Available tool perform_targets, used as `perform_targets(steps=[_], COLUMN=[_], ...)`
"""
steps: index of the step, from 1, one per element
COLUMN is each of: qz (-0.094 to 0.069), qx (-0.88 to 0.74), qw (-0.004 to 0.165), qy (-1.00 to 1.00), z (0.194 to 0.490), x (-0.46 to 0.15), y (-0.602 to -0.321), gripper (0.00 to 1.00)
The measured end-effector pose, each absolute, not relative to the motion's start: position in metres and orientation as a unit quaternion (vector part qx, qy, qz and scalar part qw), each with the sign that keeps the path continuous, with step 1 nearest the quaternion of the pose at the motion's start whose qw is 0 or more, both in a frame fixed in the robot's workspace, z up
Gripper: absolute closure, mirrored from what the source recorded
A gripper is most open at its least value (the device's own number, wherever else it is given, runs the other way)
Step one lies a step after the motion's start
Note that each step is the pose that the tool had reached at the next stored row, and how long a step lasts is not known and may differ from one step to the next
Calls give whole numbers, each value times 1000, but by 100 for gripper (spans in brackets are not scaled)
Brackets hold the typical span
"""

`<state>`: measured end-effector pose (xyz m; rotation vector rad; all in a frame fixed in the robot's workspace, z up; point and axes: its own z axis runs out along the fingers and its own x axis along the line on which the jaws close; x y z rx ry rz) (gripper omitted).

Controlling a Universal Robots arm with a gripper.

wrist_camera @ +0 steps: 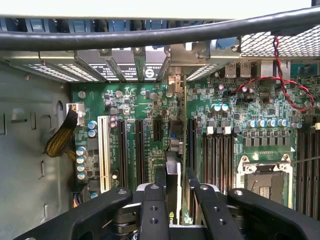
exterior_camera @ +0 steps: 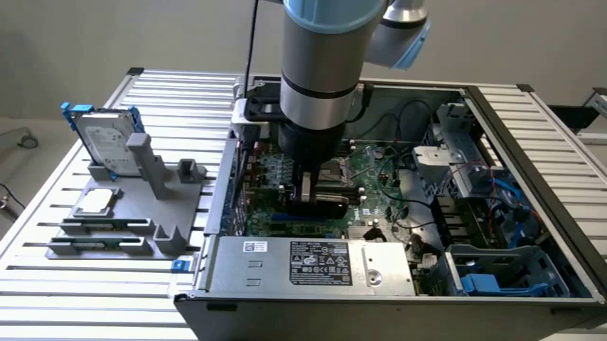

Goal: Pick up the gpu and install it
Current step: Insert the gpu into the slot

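My gripper (exterior_camera: 315, 186) reaches down inside the open computer case (exterior_camera: 531, 142), over the green motherboard (exterior_camera: 374, 170). It is shut on the gpu (exterior_camera: 328, 207), whose black shroud shows just below the fingers. In the wrist view the gpu (wrist_camera: 174, 165) stands on edge between the two black fingers (wrist_camera: 152, 202) of the gripper (wrist_camera: 175, 205). The card runs along a dark expansion slot (wrist_camera: 191, 140), and its silver bracket end (wrist_camera: 174, 80) sits near the rear slot openings. I cannot tell whether its lower edge touches the slot.
A silver hard drive in a blue frame (exterior_camera: 102, 136) and a square CPU chip (exterior_camera: 95, 202) sit on the grey holder at the exterior view's left. The power supply (exterior_camera: 308, 263) fills the case's near side. A CPU socket (wrist_camera: 265, 180), red wires (wrist_camera: 280, 75) and a black cable (wrist_camera: 150, 37) lie close by.
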<state>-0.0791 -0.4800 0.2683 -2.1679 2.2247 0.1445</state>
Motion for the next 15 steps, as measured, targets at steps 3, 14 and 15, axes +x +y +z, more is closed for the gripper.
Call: perform_targets(steps=[3,14,15], qz=[47,48,48], qx=[-697,-697,-697], qw=[16,15,15], qy=[715,715,715], z=[267,266,265], x=[-79,-79,-80], y=[-480,-480,-480], gripper=[74,74,74])
